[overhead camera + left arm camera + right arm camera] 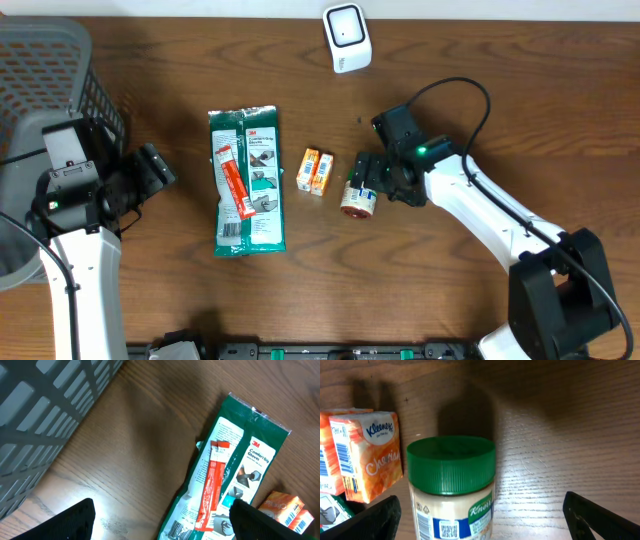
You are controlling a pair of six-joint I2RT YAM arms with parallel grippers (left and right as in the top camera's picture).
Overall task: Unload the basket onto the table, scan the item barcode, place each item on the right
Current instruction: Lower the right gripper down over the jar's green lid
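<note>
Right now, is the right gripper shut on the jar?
No, the right gripper is open, its jaws standing wide and clear of the jar on both sides.

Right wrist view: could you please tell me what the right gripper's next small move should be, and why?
Probably lower the right gripper around the Knorr jar: its jaws stand wide open with the jar still below them and nothing is held yet, so its barcode cannot reach the white scanner.

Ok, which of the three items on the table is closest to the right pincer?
The green-lidded Knorr jar, framed by the open right pincer; the orange Kleenex pack and green 3M glove packet lie farther off.
</note>
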